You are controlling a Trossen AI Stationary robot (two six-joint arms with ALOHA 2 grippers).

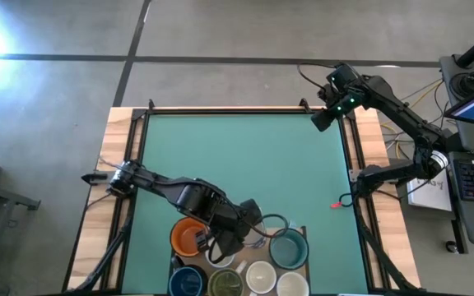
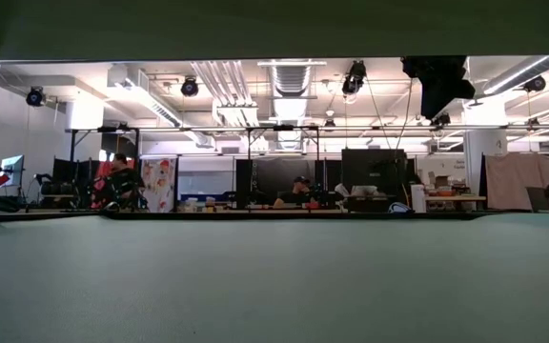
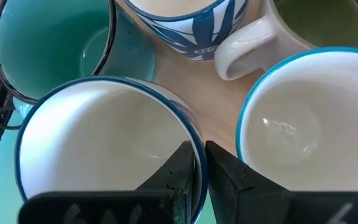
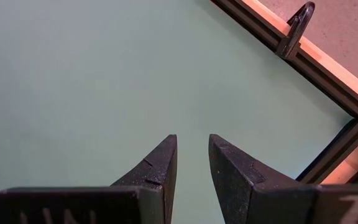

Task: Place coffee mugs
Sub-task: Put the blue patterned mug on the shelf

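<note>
Coffee mugs (image 1: pixel 241 259) stand packed together on a wooden board (image 1: pixel 305 267) at the bottom centre of the high view: an orange mug (image 1: pixel 189 237) at the left, a teal mug (image 1: pixel 289 248) at the right, dark blue, olive and white ones below. The left gripper (image 3: pixel 199 171) is down among them, its fingers pinched on the rim of a white blue-rimmed mug (image 3: pixel 104 149), one finger inside the wall and one outside. Judged from this, the step in hand is letting go of that mug. Settle it in its place on the board before letting go, since a neighbouring white mug (image 3: pixel 309 124) sits just beside it. Keep the rim level. The right gripper (image 4: pixel 191 165) waits over bare mat at the upper right of the high view, fingers slightly apart and holding nothing.
</note>
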